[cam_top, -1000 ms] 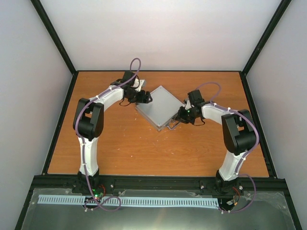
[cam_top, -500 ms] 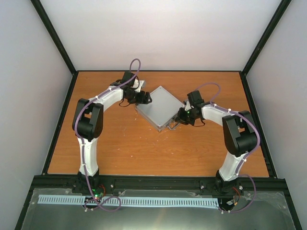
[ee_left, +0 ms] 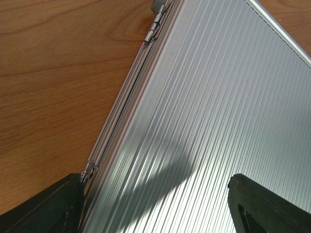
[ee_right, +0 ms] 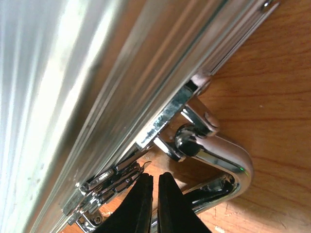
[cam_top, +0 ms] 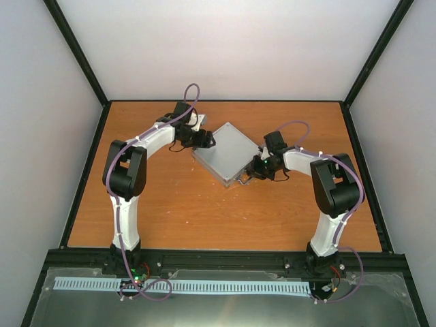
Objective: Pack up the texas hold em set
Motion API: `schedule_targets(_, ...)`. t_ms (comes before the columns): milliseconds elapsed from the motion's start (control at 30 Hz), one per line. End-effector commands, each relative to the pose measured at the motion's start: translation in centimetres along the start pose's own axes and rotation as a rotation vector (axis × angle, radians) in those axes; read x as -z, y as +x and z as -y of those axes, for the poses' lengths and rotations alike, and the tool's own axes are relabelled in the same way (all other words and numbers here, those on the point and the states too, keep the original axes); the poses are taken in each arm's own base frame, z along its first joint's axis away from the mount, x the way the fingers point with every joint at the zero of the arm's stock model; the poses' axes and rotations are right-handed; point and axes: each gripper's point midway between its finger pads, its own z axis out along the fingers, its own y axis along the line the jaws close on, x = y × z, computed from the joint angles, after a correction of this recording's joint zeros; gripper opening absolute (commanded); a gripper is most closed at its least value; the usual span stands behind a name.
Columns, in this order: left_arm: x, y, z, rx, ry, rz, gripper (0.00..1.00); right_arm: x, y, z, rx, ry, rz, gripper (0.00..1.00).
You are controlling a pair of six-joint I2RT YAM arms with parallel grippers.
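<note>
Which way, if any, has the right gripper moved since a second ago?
Yes: the right gripper has edged slightly down, closer to the table top.

A robotics lab's test cell: plain white panels and black frame posts boxed in a wooden tabletop, while two cabled white arms stood bolted to a black rail along the frame's bottom edge.

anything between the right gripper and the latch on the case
Nothing visible does. The right gripper, fingers together, sits right at the latch on the front edge of the closed aluminium case, beside its chrome handle.
</note>
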Motion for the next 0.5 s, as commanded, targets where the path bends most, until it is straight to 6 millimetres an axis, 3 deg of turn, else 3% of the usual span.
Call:
schedule_targets(0, 0.6, 1.3, 1.6, 0.021, 0.047, -0.049, 0.81, -1.3, 0.9, 0.1, -0.009, -0.005, -0.038, 0.09)
schedule_targets(267, 1.1, 1.3, 1.7, 0.027, 0.043, -0.033, 0.82, -1.5, 0.4, 0.1, 0.010, 0.007, -0.031, 0.09)
schedule_targets(367, 2.4, 0.3, 1.6, 0.019, 0.008, 0.014, 0.84, -0.2, 0.2, 0.1, 0.058, 0.042, -0.002, 0.10)
schedule_targets(467, 4.7, -1.3, 2.0, -0.001, -0.031, 0.091, 0.93, 2.2, 0.4, -0.3, 0.124, 0.064, 0.040, 0.17)
